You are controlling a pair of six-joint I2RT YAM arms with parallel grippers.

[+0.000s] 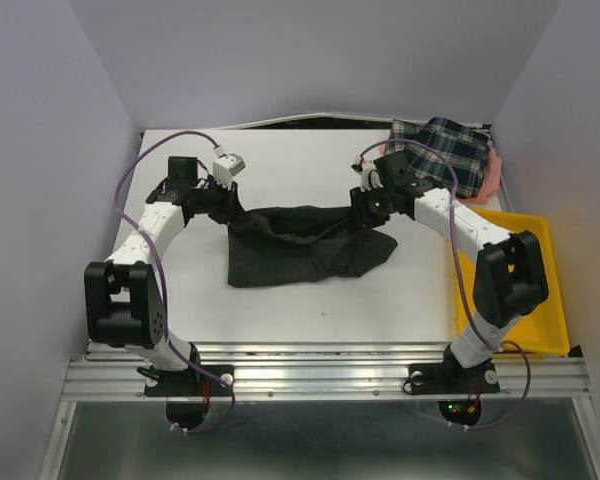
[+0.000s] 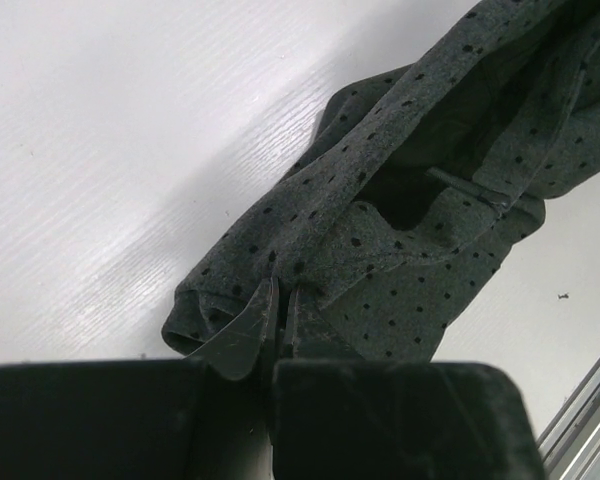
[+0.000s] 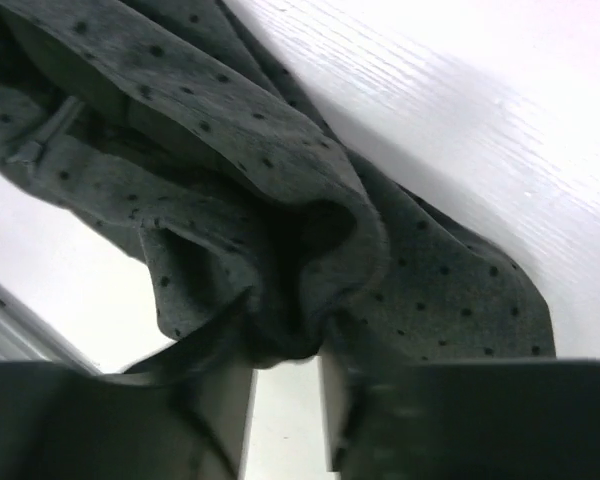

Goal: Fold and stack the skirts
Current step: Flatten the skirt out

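Bare table [image 1: 310,305] lies open before and behind the black skirt [image 1: 300,255]. The plaid skirt [image 1: 450,145] fills the far right corner; the yellow tray [image 1: 535,330] lines the right edge.

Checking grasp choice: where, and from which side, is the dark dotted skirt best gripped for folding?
At its two far corners, one tool each, coming from the outer sides: the charcoal skirt lies spread crosswise, and the left tool and right tool pinch those ends, its edge slung between them.

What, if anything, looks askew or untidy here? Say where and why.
The charcoal skirt, in the middle, is bunched along its top edge, with its lower right corner jutting out. The plaid skirt lies rumpled at the far right corner.
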